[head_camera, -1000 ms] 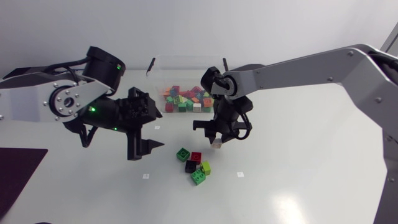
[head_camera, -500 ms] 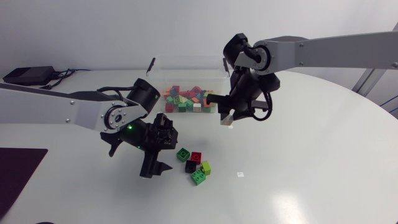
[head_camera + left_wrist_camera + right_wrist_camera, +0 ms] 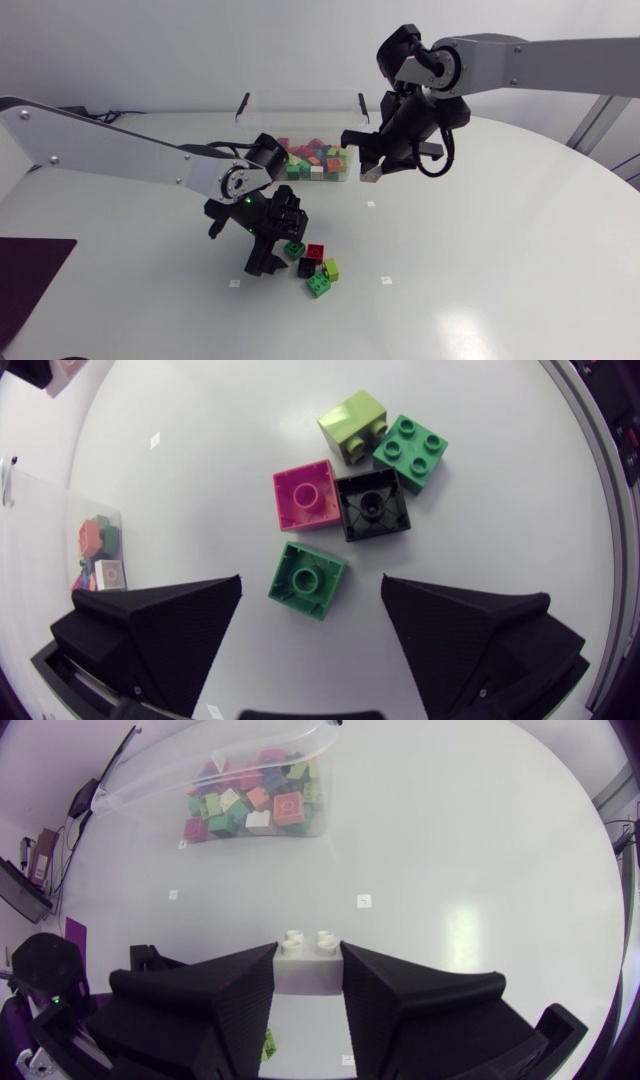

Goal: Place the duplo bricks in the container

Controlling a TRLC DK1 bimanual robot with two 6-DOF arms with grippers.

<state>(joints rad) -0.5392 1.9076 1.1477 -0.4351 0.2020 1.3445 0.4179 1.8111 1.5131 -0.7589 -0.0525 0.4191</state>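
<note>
Five loose bricks lie clustered on the white table: a green brick, a red one, a black one, a lime one and a second green one. My left gripper hangs open right over them, its fingers either side of the nearest green brick without touching it. My right gripper is shut on a white brick, held in the air beside the clear container, which holds several coloured bricks.
A dark mat lies at the table's front left edge. Small white markers dot the tabletop. My left arm stretches across the table just in front of the container.
My left gripper has swung right and down to the brick cluster, staying open. My right gripper has carried the white brick up and back toward the container's right end.
</note>
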